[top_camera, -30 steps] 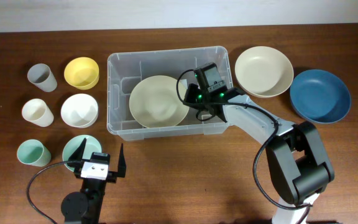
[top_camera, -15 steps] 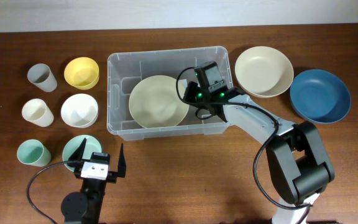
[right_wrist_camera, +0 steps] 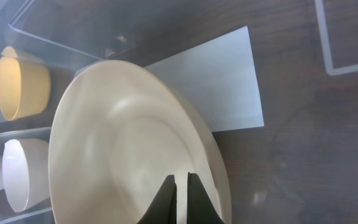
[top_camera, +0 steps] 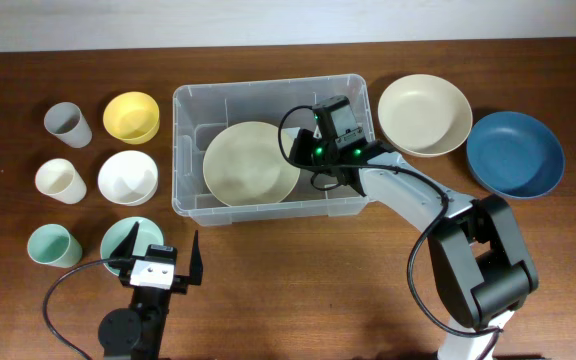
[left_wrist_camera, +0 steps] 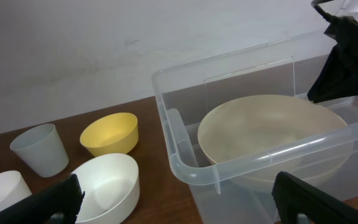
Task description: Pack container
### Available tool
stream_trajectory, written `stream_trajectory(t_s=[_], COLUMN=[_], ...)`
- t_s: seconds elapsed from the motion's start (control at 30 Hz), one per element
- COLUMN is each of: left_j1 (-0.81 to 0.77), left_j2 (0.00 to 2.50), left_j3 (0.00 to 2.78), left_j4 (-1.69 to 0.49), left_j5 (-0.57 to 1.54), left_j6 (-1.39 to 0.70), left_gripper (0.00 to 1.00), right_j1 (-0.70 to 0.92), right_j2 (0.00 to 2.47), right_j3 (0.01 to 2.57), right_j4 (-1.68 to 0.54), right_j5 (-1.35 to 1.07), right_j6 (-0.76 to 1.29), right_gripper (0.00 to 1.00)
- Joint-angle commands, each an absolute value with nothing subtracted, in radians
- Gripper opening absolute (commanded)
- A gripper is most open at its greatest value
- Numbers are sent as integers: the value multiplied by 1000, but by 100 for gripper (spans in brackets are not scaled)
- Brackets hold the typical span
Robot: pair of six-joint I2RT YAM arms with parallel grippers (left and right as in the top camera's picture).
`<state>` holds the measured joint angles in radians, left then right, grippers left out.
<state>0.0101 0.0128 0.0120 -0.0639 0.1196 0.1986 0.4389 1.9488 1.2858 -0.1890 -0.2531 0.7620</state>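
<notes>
**A:** Where is the container?

**B:** The container [top_camera: 268,86] stands mid-table [top_camera: 318,290], toward the far edge. It is a clear plastic rectangle with a rolled rim, moulded ribs in its walls and a white label [right_wrist_camera: 216,87] on its bottom.

**A:** Is anything in it?

**B:** One dish [top_camera: 251,163], cream and matte, round and shallow. It covers much of the floor.

**A:** And the right gripper?

**B:** The right gripper [right_wrist_camera: 180,183] is down inside the container, at the dish's right side. Its dark fingers are drawn almost together with only a thin slit between them, and the tips are over the dish's inner face. I can't tell whether they press on it.

**A:** The left one?

**B:** The left gripper [top_camera: 163,240] hangs near the front edge, close to the container's front-left corner. Its fingers are spread wide and hold nothing.

**A:** What lies around the container?

**B:** To its left are a yellow bowl [top_camera: 131,116] and a white bowl [top_camera: 128,177], both smooth and round, and a tapered grey cup [top_camera: 67,124]. To its right a wide cream bowl [top_camera: 425,115] sits just beside the rim, with a blue bowl [top_camera: 515,153] next to that.
</notes>
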Motion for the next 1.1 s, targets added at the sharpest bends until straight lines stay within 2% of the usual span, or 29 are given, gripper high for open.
stream_trajectory(t_s=[0.0, 0.27, 0.4, 1.07], left_j1=[16, 16, 16, 16], left_j2=[7, 7, 7, 7], left_j3=[9, 9, 9, 9], left_j4=[-68, -68, -68, -68], left_j5=[119, 119, 119, 119], left_j6=[208, 208, 208, 208], left_gripper=[100, 100, 100, 100], right_j1=[427, 414, 404, 454], right_j2=[1930, 1913, 1923, 2027], right_j3=[1325, 1486, 1486, 1478], right_j4=[-197, -501, -567, -512], right_j5=[-211, 64, 64, -34], right_j6=[696, 668, 661, 662], right_gripper=[4, 4, 4, 4])
